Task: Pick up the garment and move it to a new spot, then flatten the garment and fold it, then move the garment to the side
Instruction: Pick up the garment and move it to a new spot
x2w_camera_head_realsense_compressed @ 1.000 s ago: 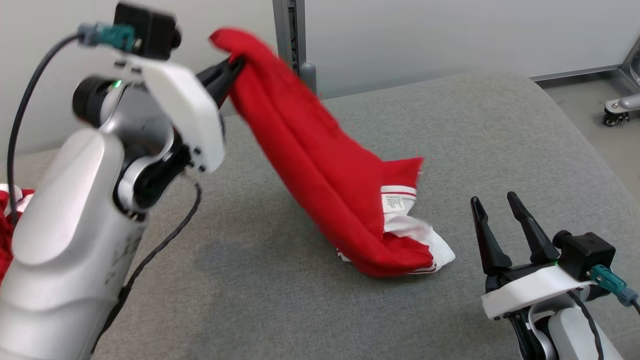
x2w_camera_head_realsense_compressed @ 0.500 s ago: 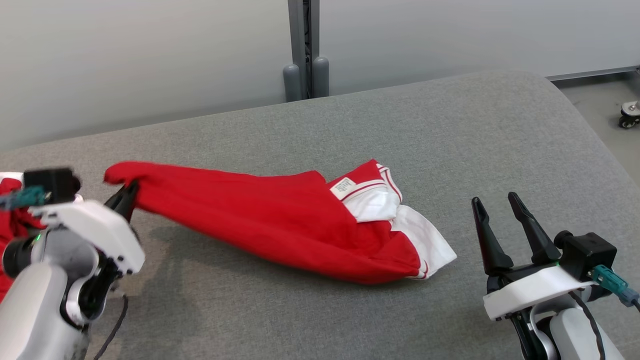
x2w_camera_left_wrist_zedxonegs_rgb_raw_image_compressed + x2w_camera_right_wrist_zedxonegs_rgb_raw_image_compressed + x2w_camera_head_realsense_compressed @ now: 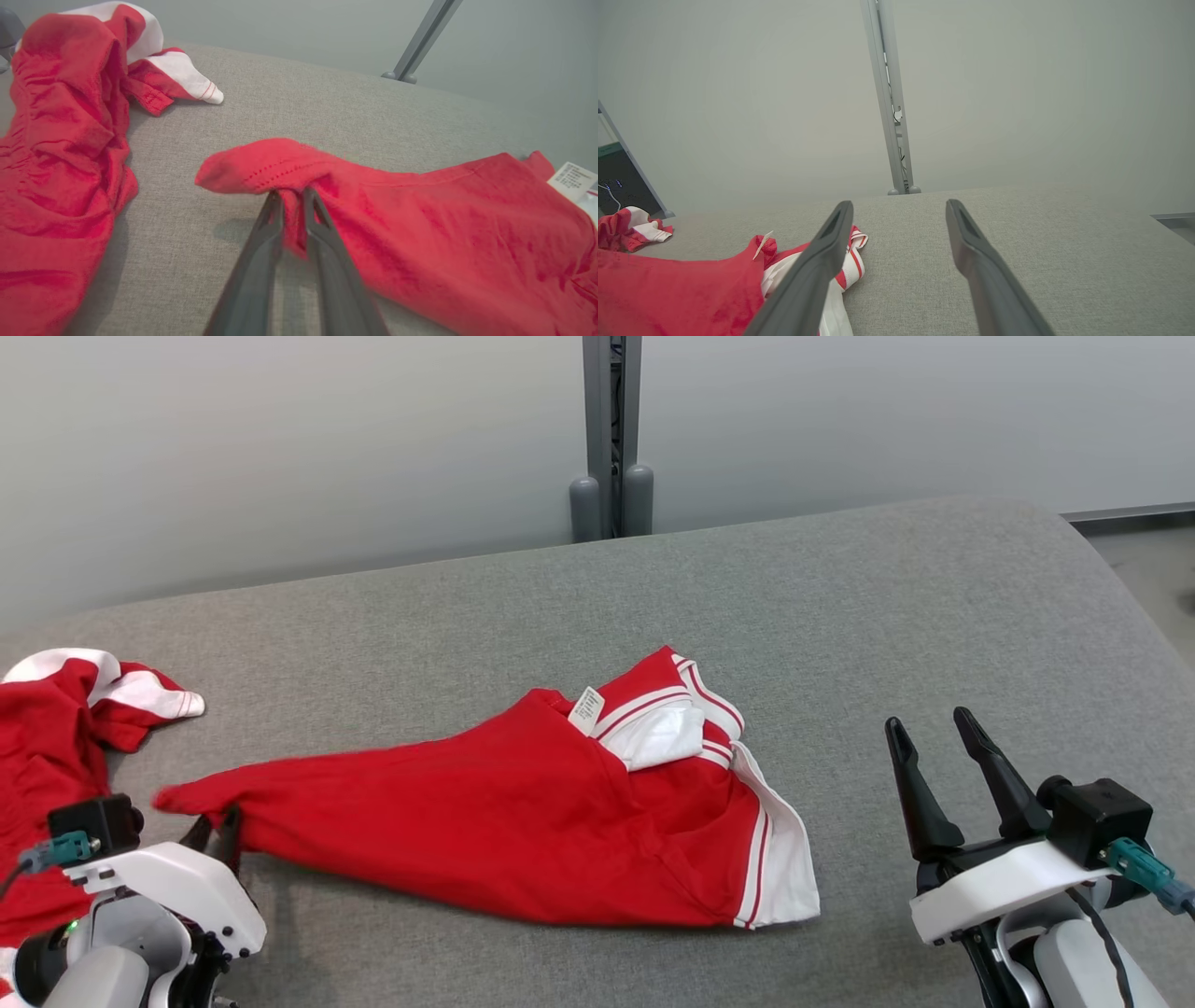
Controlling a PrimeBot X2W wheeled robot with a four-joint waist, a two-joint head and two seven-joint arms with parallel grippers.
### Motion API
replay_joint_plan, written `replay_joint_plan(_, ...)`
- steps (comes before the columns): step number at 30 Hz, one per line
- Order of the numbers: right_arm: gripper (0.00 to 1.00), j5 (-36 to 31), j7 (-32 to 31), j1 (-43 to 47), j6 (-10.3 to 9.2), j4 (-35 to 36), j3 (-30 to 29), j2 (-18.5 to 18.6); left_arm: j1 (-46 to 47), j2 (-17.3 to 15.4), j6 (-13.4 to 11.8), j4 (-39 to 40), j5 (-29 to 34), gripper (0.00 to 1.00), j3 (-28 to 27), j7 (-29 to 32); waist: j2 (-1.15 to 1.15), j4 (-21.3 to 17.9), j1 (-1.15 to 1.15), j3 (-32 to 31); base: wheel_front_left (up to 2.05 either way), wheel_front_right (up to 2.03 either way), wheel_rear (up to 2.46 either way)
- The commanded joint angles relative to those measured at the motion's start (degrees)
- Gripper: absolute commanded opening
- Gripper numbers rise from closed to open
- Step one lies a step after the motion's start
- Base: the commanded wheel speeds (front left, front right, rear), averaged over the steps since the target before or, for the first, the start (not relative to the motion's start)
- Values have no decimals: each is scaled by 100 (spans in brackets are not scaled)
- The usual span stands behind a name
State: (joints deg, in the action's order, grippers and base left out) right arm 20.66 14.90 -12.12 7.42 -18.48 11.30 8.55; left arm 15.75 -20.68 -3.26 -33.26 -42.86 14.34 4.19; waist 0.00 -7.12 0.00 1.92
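Two pieces of red-and-white cloth lie on the grey pad [image 3: 934,616]. The garment [image 3: 523,831] is stretched across the middle. Its white-trimmed end lies toward the right, and its other end is drawn out to a narrow tip at the left gripper [image 3: 292,195]. A label [image 3: 586,707] shows at the neck, its print too small to read.

The left gripper's fingers stand narrow, with a fold of the red tip between them. The cloth there is blurred, and I cannot tell whether they pinch it or only flank it. From the head, those fingers are mostly hidden by the white wrist housing and the tip itself.

The second garment [image 3: 47,737] is bunched at the pad's left, apart from the first and cut off by the picture's edge.

The right gripper [image 3: 926,719] is spread wide and holds nothing, above bare pad just right of the garment. In its own wrist view one finger covers part of the white trim. A grey post [image 3: 611,429] rises behind the pad.
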Motion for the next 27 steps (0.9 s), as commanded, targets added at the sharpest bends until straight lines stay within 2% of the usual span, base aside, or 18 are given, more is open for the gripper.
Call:
replay_joint_plan(1, 100, 0, 19, 71, 13, -2, -16, 41, 52, 17, 28, -62, 64, 100, 32, -87, 0, 25, 0, -15, 0, 0, 0)
replay_joint_plan(9, 100, 8, 19, 86, 13, 9, -20, 70, 158, -24, 1, -19, 265, 100, 122, -420, 0, 85, 0, -58, 0, 0, 0)
replay_joint_plan(13, 100, 9, 19, 100, 13, 7, -29, 90, 106, -107, -107, 365, 398, 100, 157, -556, 0, 106, 0, -103, 0, 0, 0)
replay_joint_plan(22, 100, 16, 19, 213, 13, 168, -116, 71, -454, -80, -683, 1748, 713, 100, 168, -985, 0, 116, 0, -148, 0, 0, 0)
replay_joint_plan(27, 100, 18, 19, 305, 13, 318, -240, 61, -849, -1, -898, 2290, 842, 100, 173, -1305, 0, 137, 0, -138, 0, 0, 0)
